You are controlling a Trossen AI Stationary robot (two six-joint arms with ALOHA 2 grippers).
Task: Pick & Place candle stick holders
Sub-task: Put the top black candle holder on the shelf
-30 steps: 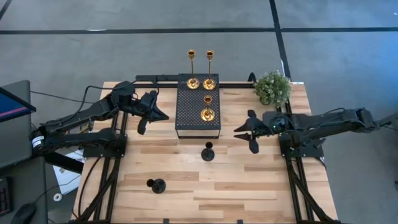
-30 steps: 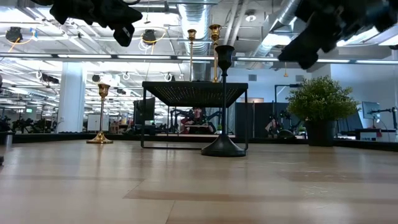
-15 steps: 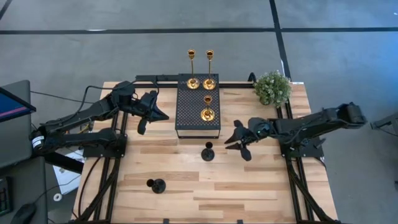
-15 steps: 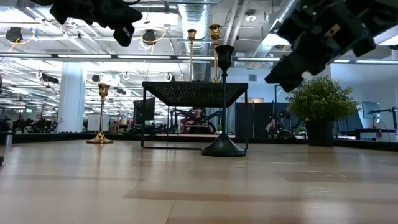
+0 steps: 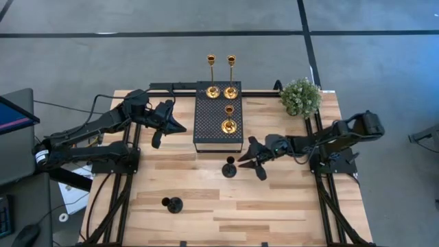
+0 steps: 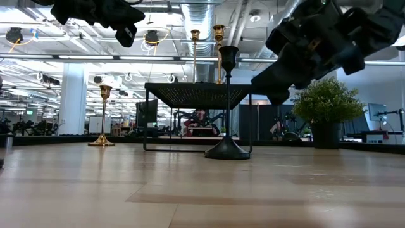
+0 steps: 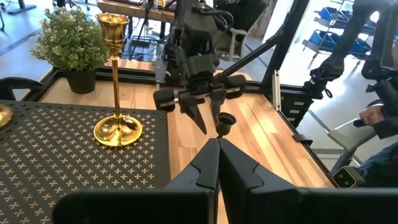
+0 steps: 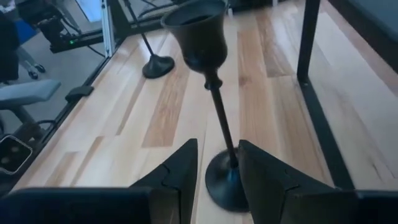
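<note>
Seen from above, the left gripper (image 5: 167, 122) waits in the air at the platform's left edge, its fingers pressed together on nothing, as its wrist camera shows. At centre, the black perforated platform (image 5: 218, 134) carries three gold candlestick holders: two tall ones (image 5: 212, 90) (image 5: 231, 90) at its far end and a shorter one (image 5: 229, 125) midway. In the low view a fourth gold holder (image 6: 102, 140) stands on the table beside the platform. On the wooden table (image 5: 288, 206), the nearer black candlestick holder (image 5: 229, 167) stands upright just in front of the platform, while the second black holder (image 5: 171, 204) sits well apart, toward the near left. From the right, the right gripper (image 5: 251, 159) has its fingers parted and empty, just beside the nearer black holder; its wrist camera shows the thin stem (image 8: 221, 124) lined up with the gap between the fingers (image 8: 180, 171), not yet enclosed. The step in hand appears to be grasping this holder. To do it well, the gripper should likely advance level until the stem sits centred between the fingers, close on the stem below the cup, and lift straight up to avoid tipping the narrow base or striking the platform's edge.
</note>
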